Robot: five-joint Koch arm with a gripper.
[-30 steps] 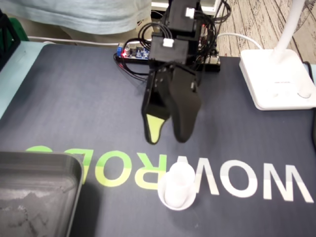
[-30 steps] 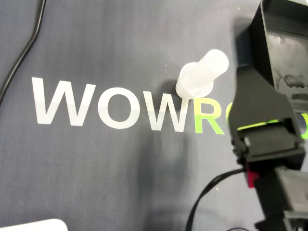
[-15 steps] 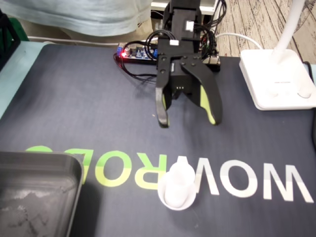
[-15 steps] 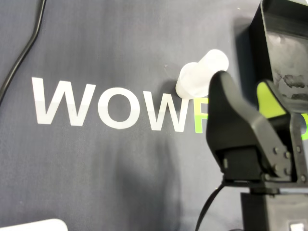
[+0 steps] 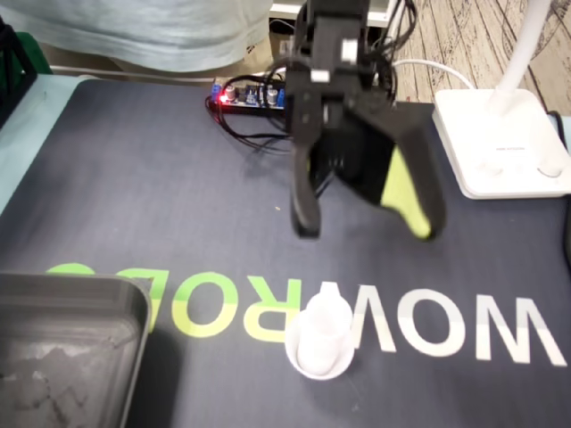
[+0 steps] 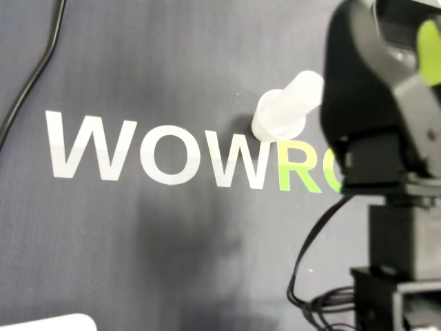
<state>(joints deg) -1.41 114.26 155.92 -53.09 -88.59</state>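
Note:
A small white plastic piece (image 5: 321, 343), a short tube on a round base, stands upright on the dark mat over the printed letters. The overhead view shows the white piece (image 6: 286, 107) beside the green "R". My gripper (image 5: 364, 230) hangs open above the mat, behind the piece and apart from it. One finger (image 5: 306, 223) is thin and black; the other (image 5: 415, 201) is broad with a lime-green pad. Nothing is between them. In the overhead view the gripper (image 6: 393, 24) fills the right side, just right of the piece.
A grey tray (image 5: 71, 348) sits at the front left corner in the fixed view. A white lamp base (image 5: 500, 143) stands at the right, and a circuit board (image 5: 250, 94) with wires lies behind the arm. A black cable (image 6: 34, 76) runs along the mat's left in the overhead view.
The gripper turned and stayed part open. It has risen higher above the mat. The piece has not moved.

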